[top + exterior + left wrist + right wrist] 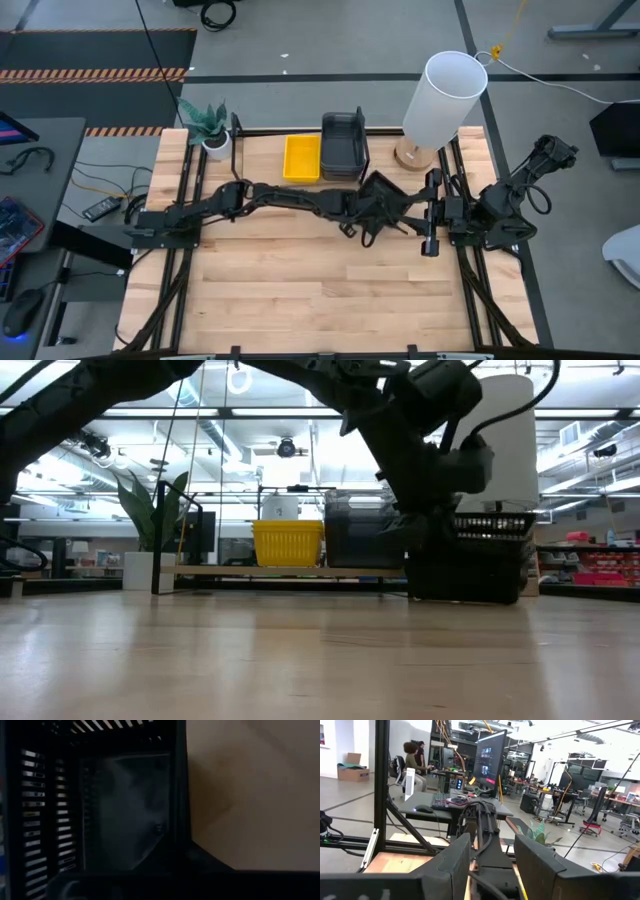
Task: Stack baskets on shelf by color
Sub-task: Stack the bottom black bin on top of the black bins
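My left arm reaches across the table's middle, and its gripper (378, 205) is shut on a black mesh basket (480, 560). The left wrist view looks into that basket's inside (50, 810) from close by. The shelf (262, 150) stands at the far edge. A yellow basket (301, 158) sits on its board, with a stack of dark grey baskets (344, 145) right of it. My right gripper (492, 865) is open with nothing between its fingers. It hangs level at the table's right side (432, 215), pointing toward the left arm. My left gripper comes slanting down from above onto the mesh basket's top edge (445, 525), at the end toward the table's left. The gripper's own body hides the fingers, so the kind of hold does not show. The basket stays level, mouth up; its bottom touches the table.
A tall white lamp (443, 98) stands on a round wooden base at the far right, close behind the held basket. A potted plant (207, 125) stands at the shelf's left end. The near half of the wooden tabletop (320, 290) is bare.
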### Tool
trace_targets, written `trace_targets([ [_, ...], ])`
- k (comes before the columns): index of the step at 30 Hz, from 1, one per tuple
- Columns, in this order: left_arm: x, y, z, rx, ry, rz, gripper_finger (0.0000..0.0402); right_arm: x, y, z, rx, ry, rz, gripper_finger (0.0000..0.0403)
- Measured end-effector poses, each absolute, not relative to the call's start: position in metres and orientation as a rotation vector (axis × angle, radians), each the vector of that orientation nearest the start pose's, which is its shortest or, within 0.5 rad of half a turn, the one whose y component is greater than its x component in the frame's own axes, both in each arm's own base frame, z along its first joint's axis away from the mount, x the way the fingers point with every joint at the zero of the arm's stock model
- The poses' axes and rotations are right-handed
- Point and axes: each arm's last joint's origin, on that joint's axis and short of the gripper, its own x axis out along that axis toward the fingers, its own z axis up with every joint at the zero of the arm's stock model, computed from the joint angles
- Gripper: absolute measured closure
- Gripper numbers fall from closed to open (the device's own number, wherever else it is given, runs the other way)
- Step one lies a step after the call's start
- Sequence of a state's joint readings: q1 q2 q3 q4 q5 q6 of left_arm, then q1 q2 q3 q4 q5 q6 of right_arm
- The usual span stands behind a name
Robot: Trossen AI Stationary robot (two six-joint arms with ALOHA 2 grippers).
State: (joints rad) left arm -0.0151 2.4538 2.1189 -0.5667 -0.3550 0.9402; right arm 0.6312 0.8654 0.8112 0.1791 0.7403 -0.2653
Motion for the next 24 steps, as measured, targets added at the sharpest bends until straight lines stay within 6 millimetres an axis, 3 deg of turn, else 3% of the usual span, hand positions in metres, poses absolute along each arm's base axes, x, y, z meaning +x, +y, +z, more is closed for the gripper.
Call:
trace_targets([
  [5,0.533,-0.011,0.172,0.981,0.96,-0.176,0.0393,0.161,0.093,0.362,-0.186,-0.082,-0.121,0.0245],
  [10,0.533,-0.011,0.172,0.915,0.963,-0.127,0.0377,0.161,0.093,0.362,-0.185,-0.082,-0.121,0.0245],
  [17,0.534,-0.011,0.176,0.876,0.955,-0.096,0.032,0.161,0.094,0.362,-0.186,-0.081,-0.12,0.0245],
  [24,0.534,-0.013,0.194,0.8,0.96,-0.123,0.0263,0.161,0.094,0.362,-0.186,-0.081,-0.12,0.0245],
])
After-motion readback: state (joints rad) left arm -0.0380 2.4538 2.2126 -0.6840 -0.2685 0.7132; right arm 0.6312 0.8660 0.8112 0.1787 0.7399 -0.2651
